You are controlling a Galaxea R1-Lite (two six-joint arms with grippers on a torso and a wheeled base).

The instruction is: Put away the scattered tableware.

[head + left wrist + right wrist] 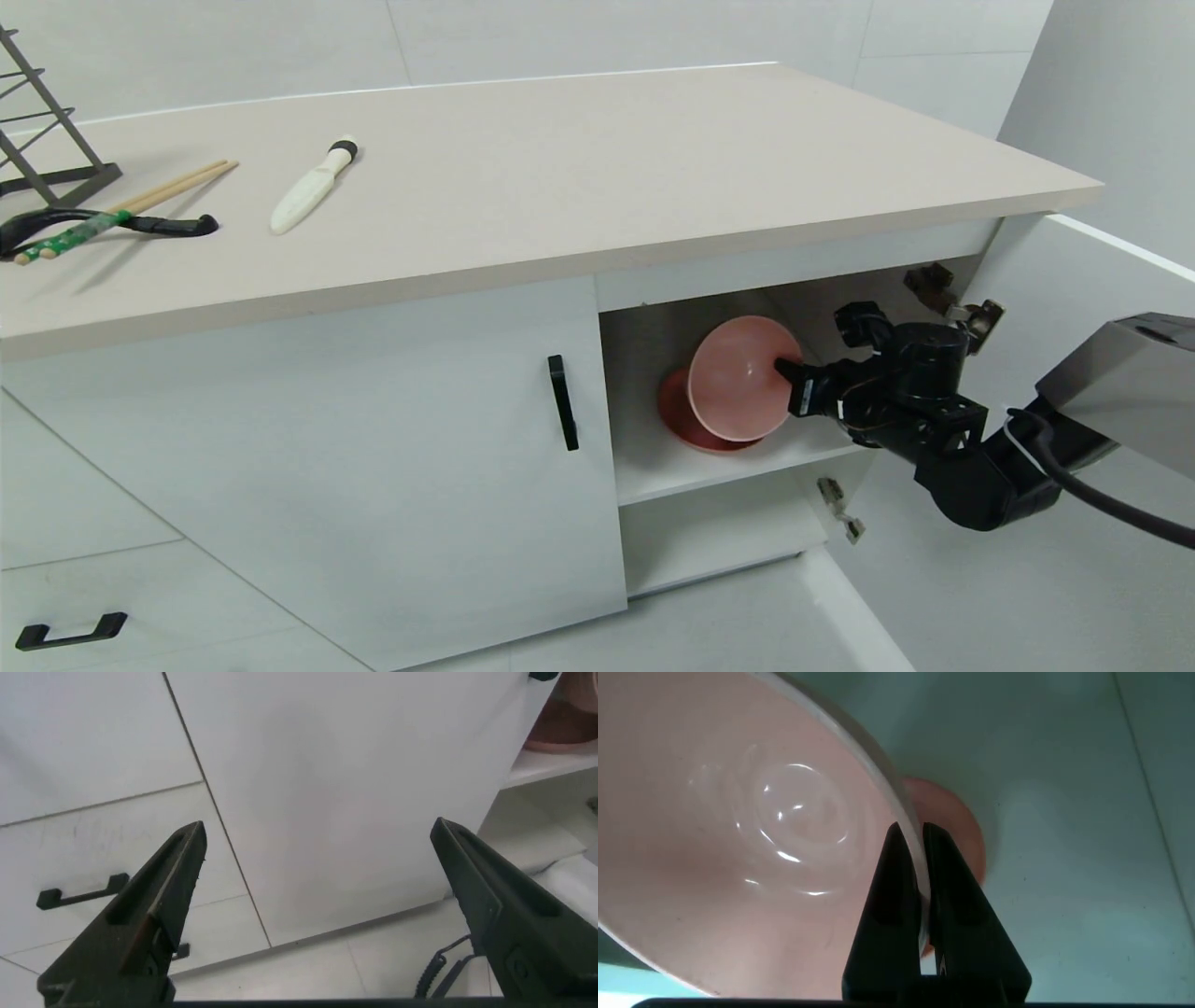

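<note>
The right hand point(789, 373) is clenched on the rim of a smooth, glossy pale-pink bowl point(733, 378), which is tipped on edge with its hollow facing outward. The bowl hangs over the cabinet shelf point(672, 471), just in front of a darker red dish point(674, 418) lying there. The left hand point(318, 831) is spread wide, grasping nothing.

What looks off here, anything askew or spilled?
Nothing spilled or damaged. The pink bowl, pinched at its rim by the right claw, stands nearly on edge in the cabinet, near a red dish on the shelf. Chopsticks and a white paddle lie loose on the counter.
</note>
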